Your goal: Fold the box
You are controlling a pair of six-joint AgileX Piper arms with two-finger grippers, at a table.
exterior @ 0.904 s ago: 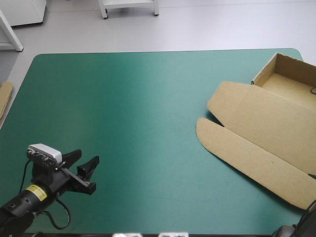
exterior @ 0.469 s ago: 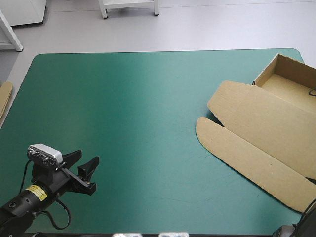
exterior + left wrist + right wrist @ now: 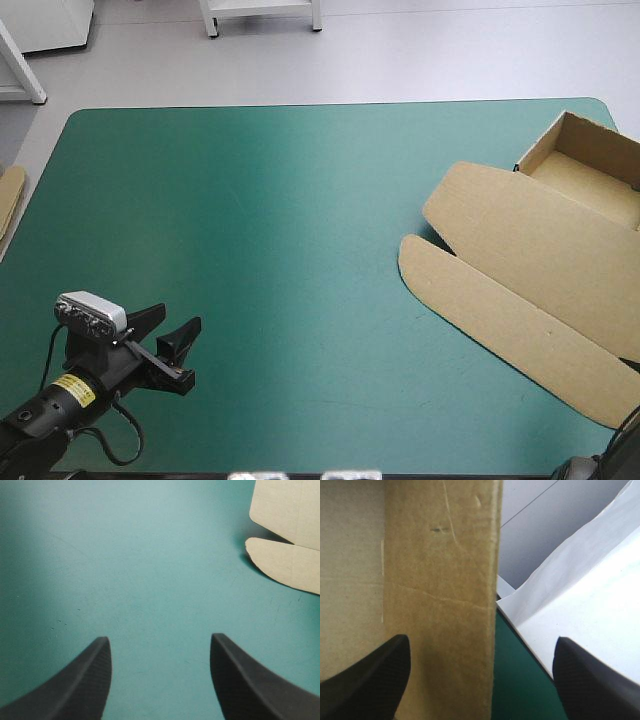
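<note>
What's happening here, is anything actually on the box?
Box folding by a two-arm robot, partway done. The box lies at the right edge of the table, with tray walls raised at its far end and the lid and flaps flat. The right claw is open, a raised box edge between its fingers. The left claw is open and empty over the near-left corner, far from the box. Spare board shows at the left edge.
</note>
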